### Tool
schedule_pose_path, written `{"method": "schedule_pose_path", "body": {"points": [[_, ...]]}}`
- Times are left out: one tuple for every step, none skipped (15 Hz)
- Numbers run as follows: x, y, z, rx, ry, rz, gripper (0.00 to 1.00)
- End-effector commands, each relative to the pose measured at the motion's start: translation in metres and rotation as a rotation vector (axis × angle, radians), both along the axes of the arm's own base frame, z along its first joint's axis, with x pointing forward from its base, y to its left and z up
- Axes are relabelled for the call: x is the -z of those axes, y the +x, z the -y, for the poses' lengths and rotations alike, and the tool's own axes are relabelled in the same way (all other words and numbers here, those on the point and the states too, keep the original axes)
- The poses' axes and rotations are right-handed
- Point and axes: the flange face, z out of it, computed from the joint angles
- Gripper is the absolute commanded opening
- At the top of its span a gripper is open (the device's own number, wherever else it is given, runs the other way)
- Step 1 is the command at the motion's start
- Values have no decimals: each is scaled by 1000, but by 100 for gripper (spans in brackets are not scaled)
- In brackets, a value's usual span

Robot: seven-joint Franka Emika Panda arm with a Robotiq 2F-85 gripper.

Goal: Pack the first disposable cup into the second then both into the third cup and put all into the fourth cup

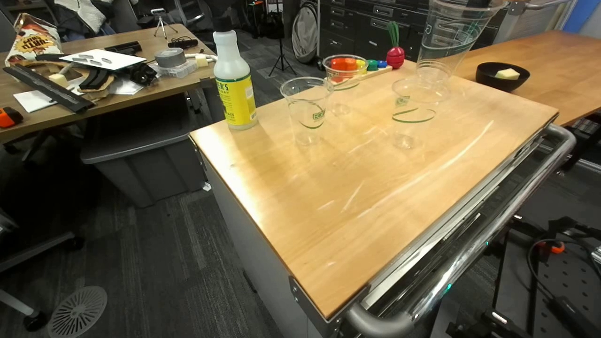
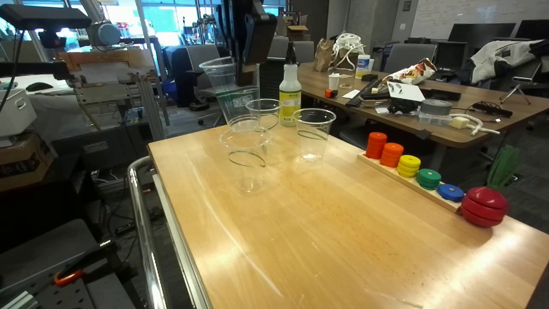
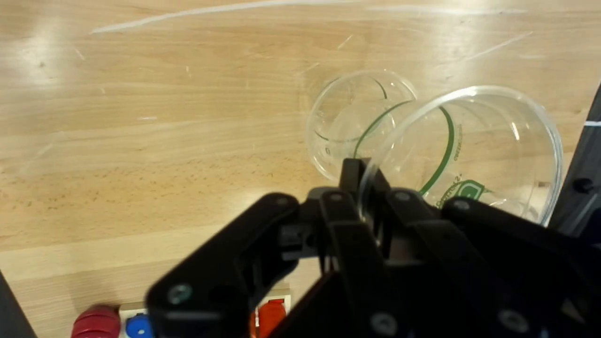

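Note:
My gripper is shut on the rim of a clear cup. The held cup is lifted and tilted; it also shows in an exterior view and in the wrist view. In the wrist view its rim passes between the fingertips. Three clear cups with green lines stand upright on the wooden table. One is under the held cup's bottom; I cannot tell whether they touch. Another is near the spray bottle, and another near the coloured rings. One standing cup shows in the wrist view.
A spray bottle with a yellow label stands at the table's edge. A wooden rack of coloured rings and a red toy radish line another edge. A black bowl is beyond the table, and a metal rail runs along the table's side edge.

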Motion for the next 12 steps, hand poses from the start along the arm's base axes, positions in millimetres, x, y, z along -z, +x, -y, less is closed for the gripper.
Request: {"method": "schedule_pose_path", "body": {"points": [[16, 4, 2, -70, 69, -5, 1], [22, 6, 3, -76, 79, -11, 1], [30, 9, 4, -84, 91, -25, 1], [37, 11, 6, -95, 107, -40, 1], [43, 12, 7, -104, 121, -53, 1], [51, 14, 8, -111, 130, -68, 1], [58, 17, 8, -114, 136, -81, 1], [65, 18, 10, -119, 144, -94, 1], [70, 20, 10, -120, 148, -104, 1], [74, 22, 10, -120, 149, -111, 17], [77, 22, 10, -114, 142, -113, 32], [77, 22, 10, -109, 138, -112, 38]]}}
